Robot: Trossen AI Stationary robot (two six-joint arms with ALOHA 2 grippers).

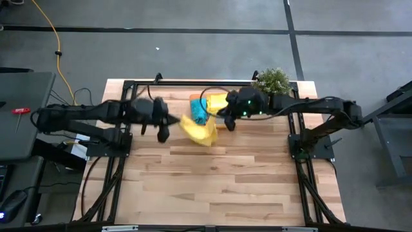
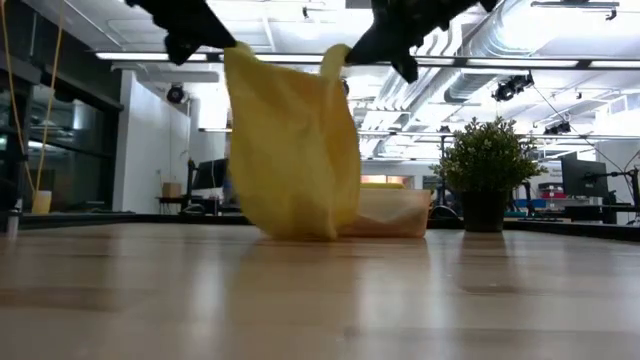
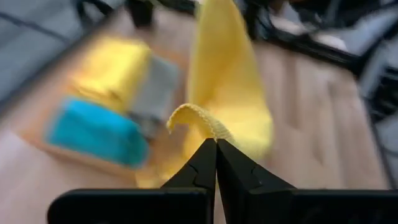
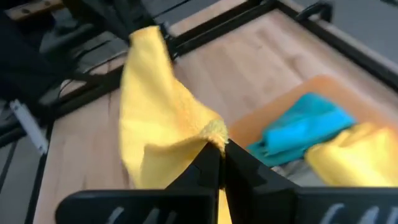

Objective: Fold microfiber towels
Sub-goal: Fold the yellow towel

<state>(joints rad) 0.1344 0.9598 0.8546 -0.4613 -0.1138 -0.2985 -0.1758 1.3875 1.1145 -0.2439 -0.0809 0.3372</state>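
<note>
While both arms hold one cloth aloft: the step in hand looks like spreading it before the first fold.
Yellow towel [image 1: 199, 129]: hangs between the two grippers at upper centre of the high view; in the low view its bottom edge seems to brush the table [image 1: 212, 187].
Left gripper [image 1: 163, 122]: jaws pressed together on a hemmed corner, plain in the left wrist view.
Right gripper [image 1: 228, 118]: jaws pinched on the opposite corner.
Other towels: a teal towel [image 1: 197, 110] and a second yellow towel [image 1: 217, 101] lie on the orange tray [image 1: 193, 98] just behind; a grey one shows in the left wrist view.
Plant [image 1: 271, 80]: near the right arm.
Doing it well: draw the corners apart evenly until the top edge is taut, keep both pinches firm, lower toward bare wood clear of the tray.
Risk: a corner slipping free.
</note>
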